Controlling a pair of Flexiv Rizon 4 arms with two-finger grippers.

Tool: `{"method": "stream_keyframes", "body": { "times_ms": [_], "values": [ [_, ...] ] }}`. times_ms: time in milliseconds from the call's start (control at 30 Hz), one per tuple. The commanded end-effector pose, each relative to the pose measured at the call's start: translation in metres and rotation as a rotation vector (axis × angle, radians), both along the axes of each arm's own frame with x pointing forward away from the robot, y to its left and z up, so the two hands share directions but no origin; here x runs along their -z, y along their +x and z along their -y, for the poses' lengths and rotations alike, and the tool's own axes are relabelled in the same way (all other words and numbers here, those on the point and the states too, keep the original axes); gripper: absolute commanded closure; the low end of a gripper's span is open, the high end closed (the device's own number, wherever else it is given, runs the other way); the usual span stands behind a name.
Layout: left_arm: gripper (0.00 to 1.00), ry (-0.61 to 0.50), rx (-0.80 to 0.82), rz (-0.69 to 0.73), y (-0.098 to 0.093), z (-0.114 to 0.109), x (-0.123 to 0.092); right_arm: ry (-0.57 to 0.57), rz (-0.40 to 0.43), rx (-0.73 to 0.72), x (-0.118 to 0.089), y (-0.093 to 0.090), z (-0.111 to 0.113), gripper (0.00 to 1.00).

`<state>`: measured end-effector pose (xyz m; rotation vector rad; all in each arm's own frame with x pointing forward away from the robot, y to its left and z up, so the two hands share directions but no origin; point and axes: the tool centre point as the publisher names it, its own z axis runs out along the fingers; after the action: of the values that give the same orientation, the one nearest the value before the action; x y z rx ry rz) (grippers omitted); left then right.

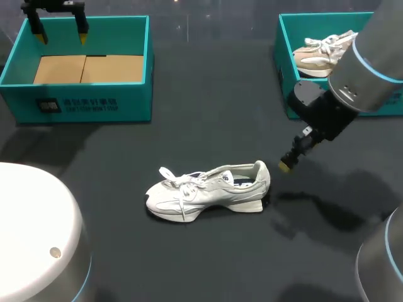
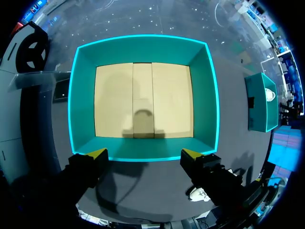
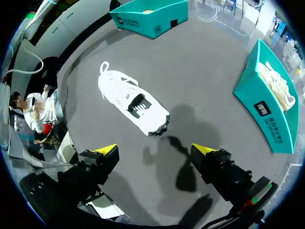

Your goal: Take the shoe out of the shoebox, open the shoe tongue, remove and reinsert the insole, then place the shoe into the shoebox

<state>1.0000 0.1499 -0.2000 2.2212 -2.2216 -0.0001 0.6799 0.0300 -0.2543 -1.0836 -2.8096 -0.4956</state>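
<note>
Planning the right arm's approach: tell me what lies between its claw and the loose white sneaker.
Only bare dark tabletop lies between the right claw and the white lace-up sneaker, shown in the right wrist view.

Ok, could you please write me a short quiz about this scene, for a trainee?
1. True or false: the white shoe lies on the table, outside any shoebox.
2. The left gripper hangs above: A) the white shoe, B) the empty shoebox, C) a bowl.
3. Fill in: the right gripper is ___, holding nothing.
Key: 1 true; 2 B; 3 open.
</note>
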Motion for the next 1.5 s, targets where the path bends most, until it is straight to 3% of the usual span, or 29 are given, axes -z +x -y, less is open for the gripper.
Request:
{"method": "stream_keyframes", "body": {
  "times_ms": [33, 167, 200, 233, 333, 533, 700, 800, 1233, 1400, 1500],
  "values": [
    [0.0, 0.0, 0.0, 0.0, 0.0, 0.0, 0.0, 0.23, -0.125, -0.143, 0.005, -0.004, 0.01, 0.0],
    [0.0, 0.0, 0.0, 0.0, 0.0, 0.0, 0.0, 0.23, -0.125, -0.143, 0.005, -0.004, 0.01, 0.0],
    [0.0, 0.0, 0.0, 0.0, 0.0, 0.0, 0.0, 0.184, -0.068, -0.168, 0.005, -0.006, 0.007, 0.0],
    [0.0, 0.0, 0.0, 0.0, 0.0, 0.0, 0.0, 0.208, -0.081, -0.174, 0.007, -0.005, 0.009, 0.0],
    [0.0, 0.0, 0.0, 0.0, 0.0, 0.0, 0.0, 0.321, -0.013, -0.226, 0.012, 0.001, 0.024, 0.0],
    [0.0, 0.0, 0.0, 0.0, 0.0, 0.0, 0.0, 0.414, 0.135, -0.225, 0.022, 0.008, 0.05, 0.0],
    [0.0, 0.0, 0.0, 0.0, 0.0, 0.0, 0.0, 0.462, 0.192, -0.253, 0.031, 0.013, 0.061, 0.0],
    [0.0, 0.0, 0.0, 0.0, 0.0, 0.0, 0.0, 0.502, 0.181, -0.311, 0.04, 0.016, 0.069, 0.0],
    [0.0, 0.0, 0.0, 0.0, 0.0, 0.0, 0.0, 0.502, 0.181, -0.311, 0.04, 0.016, 0.069, 0.0],
    [0.0, 0.0, 0.0, 0.0, 0.0, 0.0, 0.0, 0.594, 0.295, -0.345, 0.063, 0.019, 0.087, 0.0],
    [0.0, 0.0, 0.0, 0.0, 0.0, 0.0, 0.0, 0.66, 0.318, -0.33, 0.072, 0.021, 0.096, 0.0]
  ]
}}
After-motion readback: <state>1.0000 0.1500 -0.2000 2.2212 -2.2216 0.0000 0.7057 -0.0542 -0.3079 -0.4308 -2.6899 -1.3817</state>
